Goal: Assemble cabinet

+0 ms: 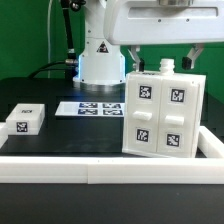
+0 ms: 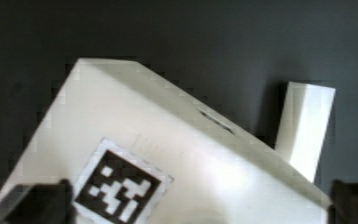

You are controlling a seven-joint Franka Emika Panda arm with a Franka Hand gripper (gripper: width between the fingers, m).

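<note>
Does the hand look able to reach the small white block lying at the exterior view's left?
Probably yes: the small white block lies alone on the black table, nothing over it; the hand hangs above the cabinet.

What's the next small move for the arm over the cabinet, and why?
Probably move the gripper back and a little left, away from the knob on the cabinet. It hangs just above the top of the upright cabinet, with its fingers spread and holding nothing. The wrist view shows the cabinet close below. Whether the fingers already touch the top is hard to tell, so go slowly.
</note>
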